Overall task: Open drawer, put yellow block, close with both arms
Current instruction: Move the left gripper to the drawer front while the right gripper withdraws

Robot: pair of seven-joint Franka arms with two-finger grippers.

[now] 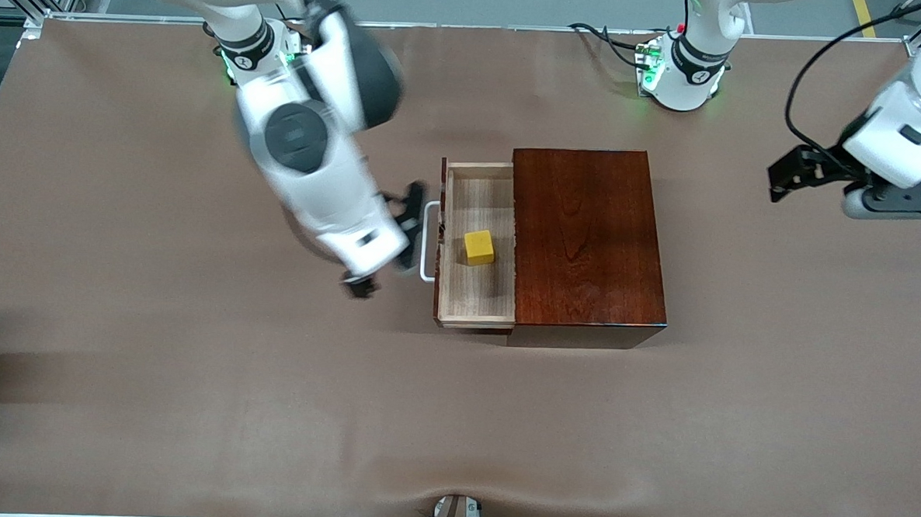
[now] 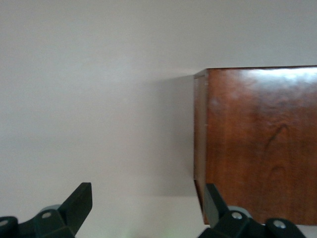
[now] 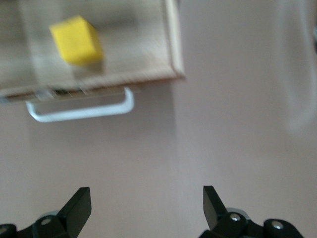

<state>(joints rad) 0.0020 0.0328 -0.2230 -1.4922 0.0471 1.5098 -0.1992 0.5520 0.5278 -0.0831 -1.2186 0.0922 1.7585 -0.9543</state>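
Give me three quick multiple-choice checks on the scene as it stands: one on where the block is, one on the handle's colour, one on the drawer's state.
1. Where is the yellow block?
A. On top of the wooden box
B. In the drawer
C. On the table by the handle

2. What colour is the drawer's handle?
A. White
B. Black
C. Yellow

3. What state is the drawer in?
A. Pushed fully shut
B. Lifted out of the box
C. Pulled out, open

Answers:
1. B: the block rests on the drawer's pale floor, beside the wooden box.
2. A: a white bar shows at the drawer's front in both the front and right wrist views.
3. C: the tray juts out of the box. The right gripper is open beside the handle; the left gripper is moving, open, high above the table, clear of the box toward the left arm.
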